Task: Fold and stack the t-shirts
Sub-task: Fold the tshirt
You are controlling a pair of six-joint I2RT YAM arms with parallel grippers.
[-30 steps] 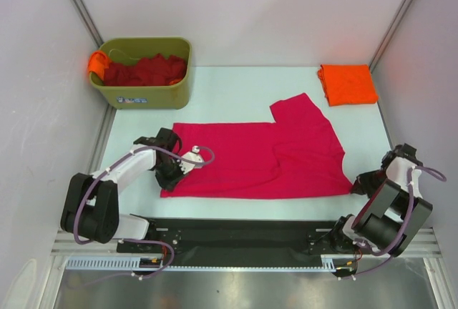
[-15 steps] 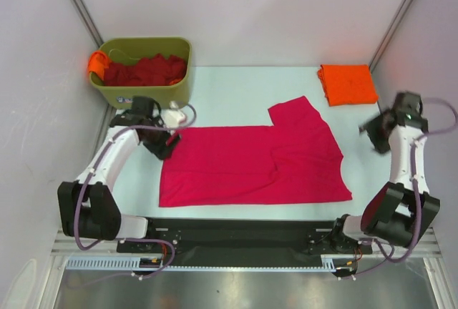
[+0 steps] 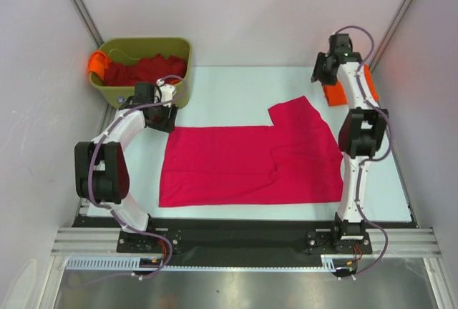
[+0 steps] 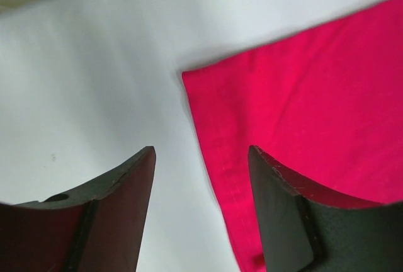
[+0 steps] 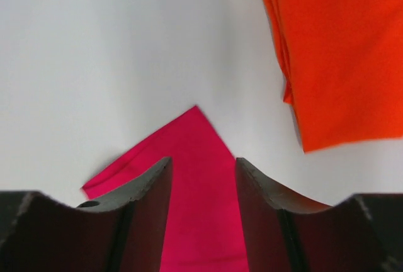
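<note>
Pale flat table (image 3: 236,87): serves as the folding surface.

Crimson-pink cloth t-shirt (image 3: 250,162): lies spread flat at table centre, one sleeve jutting toward 1 o'clock. Looks partly folded and laid out for a further fold.

Olive-green plastic bin (image 3: 147,96): sits at 10 o'clock and keeps the supply off the work area.

Dark red t-shirts (image 3: 143,71): lie heaped and crumpled inside the bin, apparently awaiting their turn.

Bright orange folded t-shirt (image 5: 340,51): rests at 2 o'clock, near the sleeve tip yet apart from it. Probably marks the start of the stack.

Left gripper (image 4: 201,152): hovers over the crimson shirt's 10 o'clock corner with jaws parted, grasping nothing. Straddles the hem edge below, placed by all appearances to pinch that corner.

Right gripper (image 5: 203,162): hangs above the sleeve tip at 1 o'clock, jaws likewise spread and empty. Seems lined up for the matching pinch.
</note>
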